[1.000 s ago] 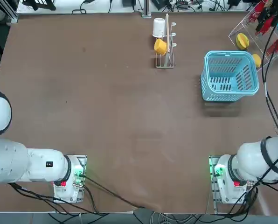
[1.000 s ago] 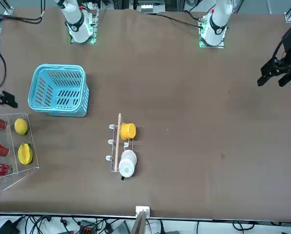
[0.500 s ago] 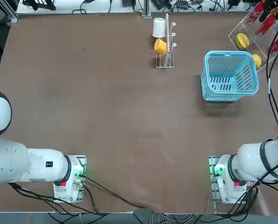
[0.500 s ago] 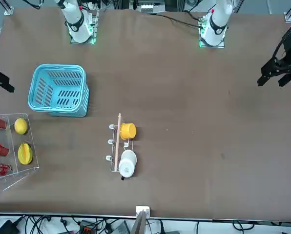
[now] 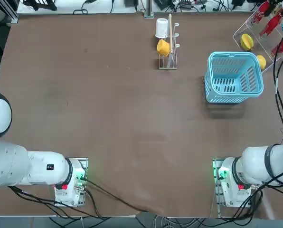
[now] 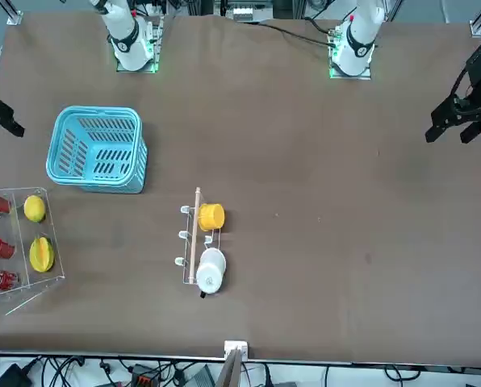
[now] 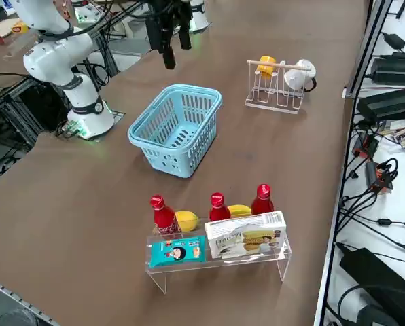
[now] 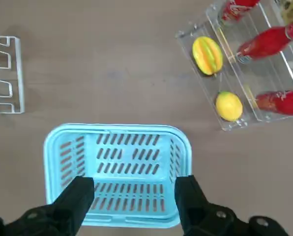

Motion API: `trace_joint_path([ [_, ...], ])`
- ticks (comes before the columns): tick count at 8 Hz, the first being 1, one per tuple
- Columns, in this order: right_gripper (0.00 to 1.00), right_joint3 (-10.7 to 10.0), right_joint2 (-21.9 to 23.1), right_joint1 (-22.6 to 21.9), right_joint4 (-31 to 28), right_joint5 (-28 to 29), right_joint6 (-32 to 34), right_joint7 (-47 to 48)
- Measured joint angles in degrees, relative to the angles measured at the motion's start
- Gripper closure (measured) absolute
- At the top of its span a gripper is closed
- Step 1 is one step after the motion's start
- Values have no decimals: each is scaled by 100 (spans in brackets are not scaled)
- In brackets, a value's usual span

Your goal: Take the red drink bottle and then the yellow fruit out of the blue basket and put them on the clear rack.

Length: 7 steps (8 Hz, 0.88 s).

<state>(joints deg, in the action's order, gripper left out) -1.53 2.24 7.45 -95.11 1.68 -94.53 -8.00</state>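
Observation:
The blue basket [image 5: 232,53] [image 8: 117,129] [image 7: 189,87] stands empty on the brown table. The clear rack [image 7: 277,255] [image 6: 53,278] sits beside it at the table's right edge. On the rack lies the round yellow fruit [image 8: 229,105] [image 7: 187,220] [image 6: 35,208], with a red drink bottle [image 8: 284,101] [image 7: 163,214] next to it. Two similar red bottles [image 7: 218,207] stand further along. My right gripper [image 8: 134,184] [image 7: 175,51] [image 6: 2,129] hangs high above the basket's near side, open and holding nothing.
A larger yellow fruit [image 7: 238,210] and two snack packs [image 7: 247,234] also sit on the rack. A wire cup stand [image 5: 169,45] with a yellow cup [image 5: 163,47] and a white cup [image 5: 161,27] stands left of the basket.
My right gripper has drawn back from over the rack toward the basket and the robot's side, still open. The fruit and bottles on the rack have not moved.

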Motion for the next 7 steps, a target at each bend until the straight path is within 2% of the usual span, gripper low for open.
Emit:
trace_joint_path([
  [1,0,28,12,-164,71,-1,65,154],
  [2,0,-36,39,-417,106,-6,216,309],
  [4,0,-526,126,-1025,118,-9,462,377],
  [5,0,-671,162,-1196,118,-9,528,377],
  [7,0,-695,185,-1273,118,-10,576,377],
])
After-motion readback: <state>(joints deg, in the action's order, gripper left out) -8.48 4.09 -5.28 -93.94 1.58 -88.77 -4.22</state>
